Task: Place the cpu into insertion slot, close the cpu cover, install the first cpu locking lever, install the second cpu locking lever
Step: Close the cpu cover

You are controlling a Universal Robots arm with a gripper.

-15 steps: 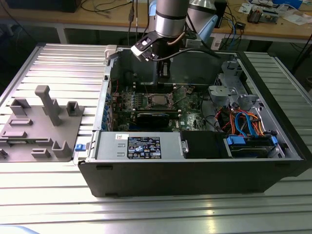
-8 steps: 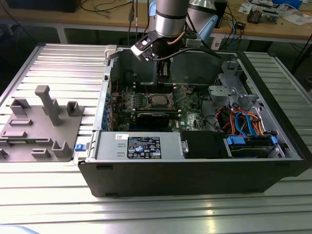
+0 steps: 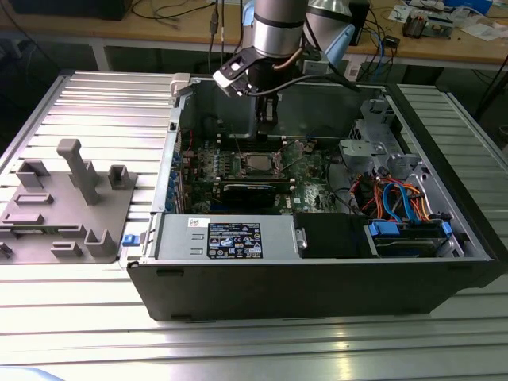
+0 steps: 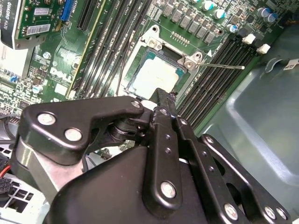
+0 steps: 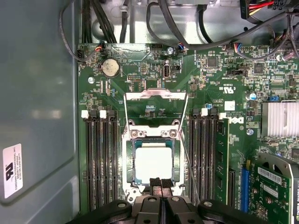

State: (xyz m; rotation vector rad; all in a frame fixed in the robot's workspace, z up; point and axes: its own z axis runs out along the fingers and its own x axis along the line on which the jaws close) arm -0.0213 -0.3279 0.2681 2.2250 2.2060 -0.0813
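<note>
The pincer [image 5: 161, 183] is hanging with its two fingertips pressed together, gripping nothing, poised in the air above the socket [image 5: 129, 158]. One chip [image 5: 154, 163] is sitting flat inside that socket (silver top facing up). The one cover is lying folded back beyond the socket. One thin lever [image 4: 224, 66] is sticking out from a socket corner

Ribbed alu table [image 3: 95, 341], prob. wooden bench [image 3: 79, 30] behind w/ cables [image 3: 178, 9]
</note>
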